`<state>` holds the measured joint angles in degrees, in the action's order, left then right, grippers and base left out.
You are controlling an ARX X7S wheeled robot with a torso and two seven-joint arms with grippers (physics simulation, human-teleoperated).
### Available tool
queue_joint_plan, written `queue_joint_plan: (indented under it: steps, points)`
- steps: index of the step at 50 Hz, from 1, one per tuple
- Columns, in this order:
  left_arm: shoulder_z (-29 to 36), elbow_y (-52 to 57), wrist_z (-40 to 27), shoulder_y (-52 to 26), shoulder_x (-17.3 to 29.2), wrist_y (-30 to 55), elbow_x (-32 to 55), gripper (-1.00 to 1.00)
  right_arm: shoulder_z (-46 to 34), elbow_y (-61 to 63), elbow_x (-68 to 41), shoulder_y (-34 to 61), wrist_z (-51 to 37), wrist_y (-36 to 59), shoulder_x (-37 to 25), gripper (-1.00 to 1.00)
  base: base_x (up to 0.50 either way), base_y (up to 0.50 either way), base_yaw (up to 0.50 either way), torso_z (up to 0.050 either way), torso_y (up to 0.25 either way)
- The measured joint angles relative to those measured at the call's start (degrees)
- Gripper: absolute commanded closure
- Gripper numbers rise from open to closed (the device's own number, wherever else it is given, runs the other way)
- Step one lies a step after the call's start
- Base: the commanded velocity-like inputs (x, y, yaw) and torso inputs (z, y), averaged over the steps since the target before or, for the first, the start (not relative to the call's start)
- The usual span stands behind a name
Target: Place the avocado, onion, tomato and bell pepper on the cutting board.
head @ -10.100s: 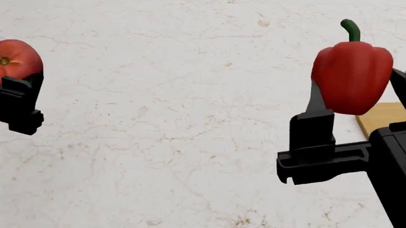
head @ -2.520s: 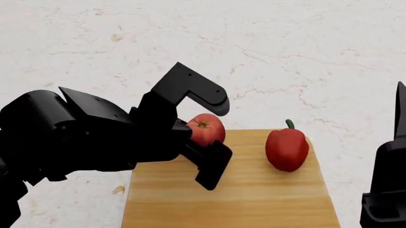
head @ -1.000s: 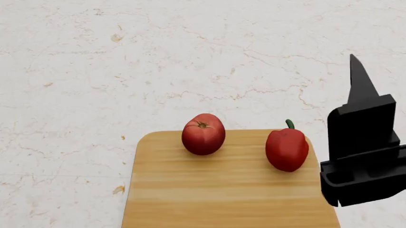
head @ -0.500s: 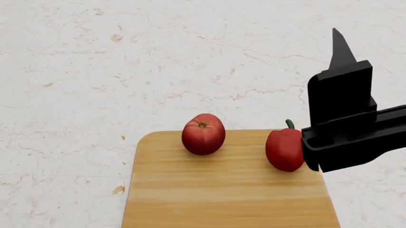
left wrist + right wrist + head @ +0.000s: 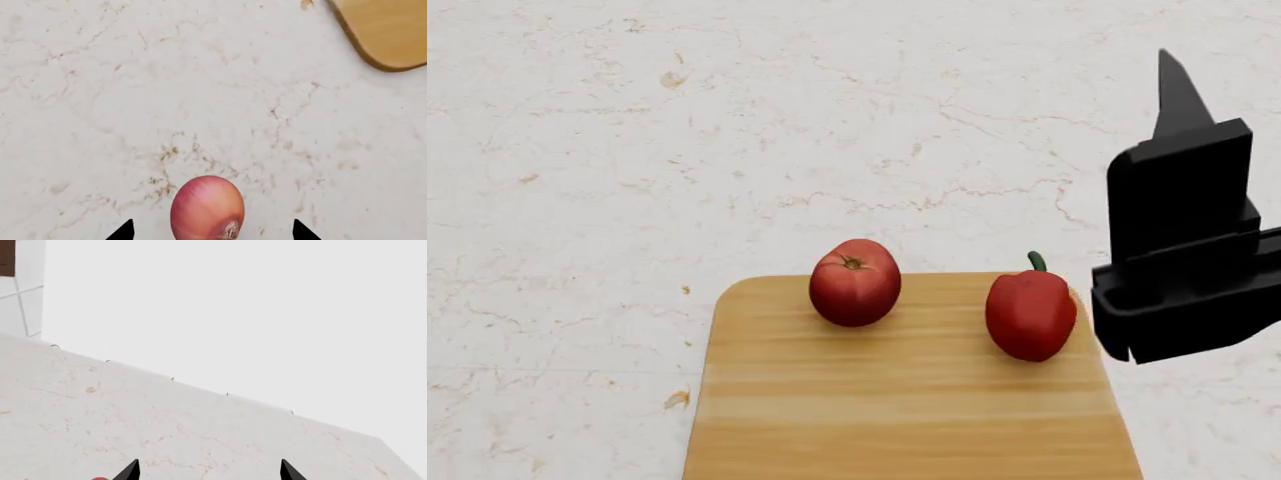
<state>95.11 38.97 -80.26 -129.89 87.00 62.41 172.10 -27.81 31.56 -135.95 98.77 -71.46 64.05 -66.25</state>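
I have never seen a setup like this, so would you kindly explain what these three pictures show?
This is a simulated two-armed robot. One picture comes from its head camera, looking down at a marble counter. A wooden cutting board there carries a tomato and a bell pepper. The black shape beside it is the right gripper, holding nothing. The other two pictures come from cameras near each gripper. The left one looks down on an onion lying on the counter between its open fingertips, not yet gripped. The right one shows mostly counter and wall.

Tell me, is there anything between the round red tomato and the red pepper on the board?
No. In the head view, only bare light-brown wooden board shows between the round red tomato and the red bell pepper.
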Motion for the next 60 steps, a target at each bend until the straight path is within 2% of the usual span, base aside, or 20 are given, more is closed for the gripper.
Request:
queue_joint_plan:
  steps: [14,42,43,53,60]
  points:
    - [2.4,0.4,9.0,5.7,1.3,-1.7,-10.8,-1.00,-0.7,0.4,-1.1,0.6,-0.8,-0.2,-0.8,-1.00,0.00,0.00,0.00,0.000,0.000]
    - [7.0,0.1,20.4,14.4,2.0,-5.9,-26.6,-1.00,-0.1,1.6,-0.6,-0.8,0.6,-0.8,-2.9,-1.00,0.00,0.00,0.00,0.000,0.000]
    - [7.1,0.1,20.8,14.7,2.0,-6.1,-27.1,1.00,0.0,1.6,-0.6,-0.8,0.6,-0.8,-3.0,-1.00,0.00,0.00,0.00,0.000,0.000]
    - [6.0,0.6,22.3,14.8,1.4,-6.3,-29.0,1.00,-0.2,1.8,-1.0,-0.4,0.5,-0.8,-3.5,-1.00,0.00,0.00,0.00,0.000,0.000]
    - [3.0,0.4,21.8,12.4,-1.0,-5.7,-27.0,1.00,-0.3,1.7,-1.5,0.2,0.4,-0.8,-4.0,-1.00,0.00,0.00,0.00,0.000,0.000]
